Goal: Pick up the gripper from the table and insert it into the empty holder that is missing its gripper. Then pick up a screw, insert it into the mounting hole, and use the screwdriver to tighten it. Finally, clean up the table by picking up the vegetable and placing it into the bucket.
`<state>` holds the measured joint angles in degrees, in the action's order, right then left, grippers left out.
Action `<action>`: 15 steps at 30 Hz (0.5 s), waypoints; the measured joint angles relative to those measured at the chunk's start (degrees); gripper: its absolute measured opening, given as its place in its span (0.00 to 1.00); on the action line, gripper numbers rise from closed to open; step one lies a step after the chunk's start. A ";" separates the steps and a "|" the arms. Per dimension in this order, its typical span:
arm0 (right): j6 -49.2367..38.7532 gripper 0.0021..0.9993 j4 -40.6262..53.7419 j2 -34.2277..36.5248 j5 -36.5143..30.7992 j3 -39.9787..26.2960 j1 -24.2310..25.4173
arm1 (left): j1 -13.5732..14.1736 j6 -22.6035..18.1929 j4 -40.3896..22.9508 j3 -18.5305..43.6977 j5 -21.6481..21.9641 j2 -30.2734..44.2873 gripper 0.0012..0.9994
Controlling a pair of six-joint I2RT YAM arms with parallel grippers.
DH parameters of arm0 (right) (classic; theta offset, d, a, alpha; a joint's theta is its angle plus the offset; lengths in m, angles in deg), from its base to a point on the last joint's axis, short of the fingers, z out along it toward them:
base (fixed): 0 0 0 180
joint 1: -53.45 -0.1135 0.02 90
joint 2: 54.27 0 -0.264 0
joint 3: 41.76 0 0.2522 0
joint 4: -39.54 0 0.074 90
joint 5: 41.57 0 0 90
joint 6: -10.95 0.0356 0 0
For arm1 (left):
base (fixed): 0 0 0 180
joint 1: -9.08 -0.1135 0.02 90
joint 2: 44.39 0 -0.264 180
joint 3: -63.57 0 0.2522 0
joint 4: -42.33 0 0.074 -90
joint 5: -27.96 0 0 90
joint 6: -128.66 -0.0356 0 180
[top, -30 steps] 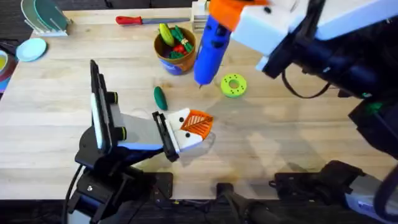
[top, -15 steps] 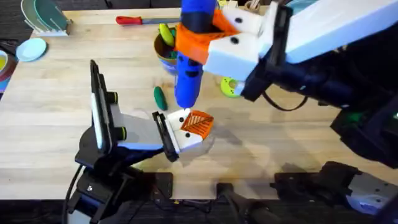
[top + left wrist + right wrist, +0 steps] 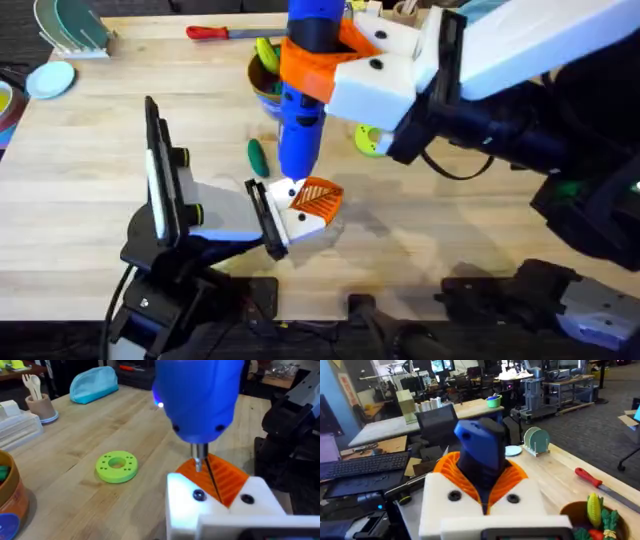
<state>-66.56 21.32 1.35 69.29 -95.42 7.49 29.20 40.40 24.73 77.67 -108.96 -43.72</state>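
While the right hand (image 3: 335, 62) grips it, the screwdriver (image 3: 303, 110) hangs tip-down just above the holder (image 3: 290, 215).

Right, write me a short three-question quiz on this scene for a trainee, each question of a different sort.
1. True or false: the vegetable lies inside the bucket.
2. What does the right tool hold? A) the red-handled screwdriver B) the blue screwdriver C) the green disc
3. Fill in: the ribbed gripper sitting in the white holder under the screwdriver's tip is ___ in colour.

Key: 1 false, it lies on the table; 2 B; 3 orange.
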 joint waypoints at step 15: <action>1.36 0.02 -0.60 1.79 0.00 0.00 -0.44 | 0.00 0.02 0.00 0.00 0.00 -0.01 0.01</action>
<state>-65.20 20.73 3.14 69.29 -95.42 7.05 29.20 40.42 24.73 77.67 -108.96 -43.73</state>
